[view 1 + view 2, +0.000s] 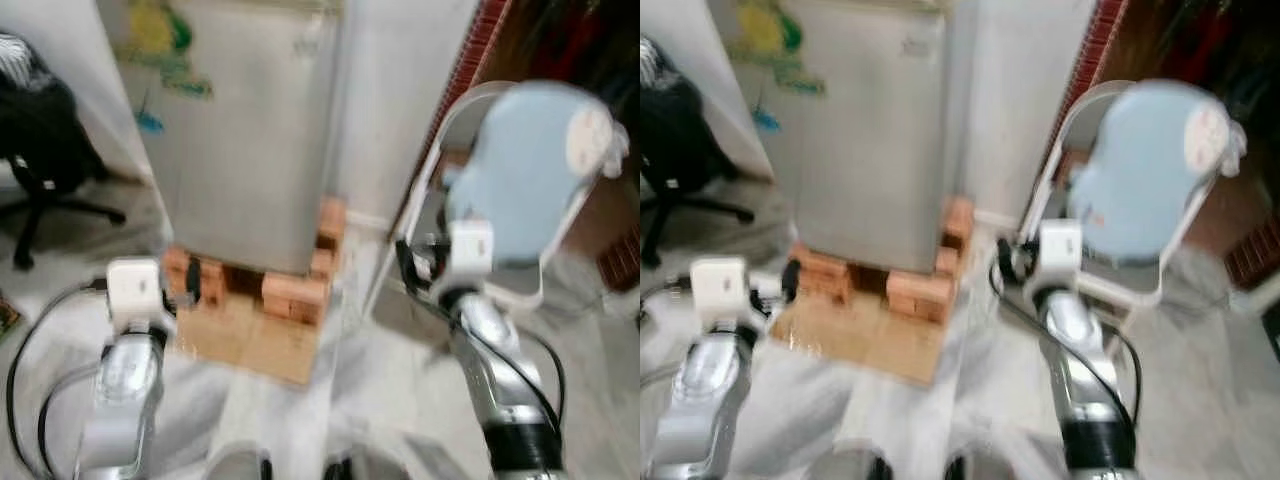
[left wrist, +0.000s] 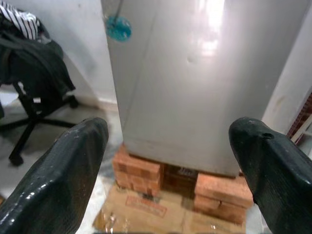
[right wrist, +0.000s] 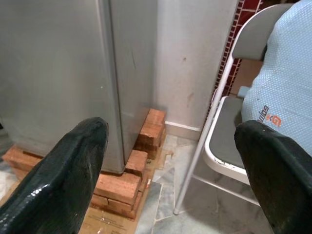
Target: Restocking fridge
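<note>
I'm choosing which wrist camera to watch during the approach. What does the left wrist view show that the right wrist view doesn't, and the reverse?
Left wrist view: a black office chair with striped cloth on it, a blue sticker on the fridge, and the left gripper, open.

Right wrist view: a white folding chair bearing a light blue bag, a red tiled strip, and the right gripper, open.

Both: the closed silver fridge standing on bricks, with cardboard beneath.
</note>
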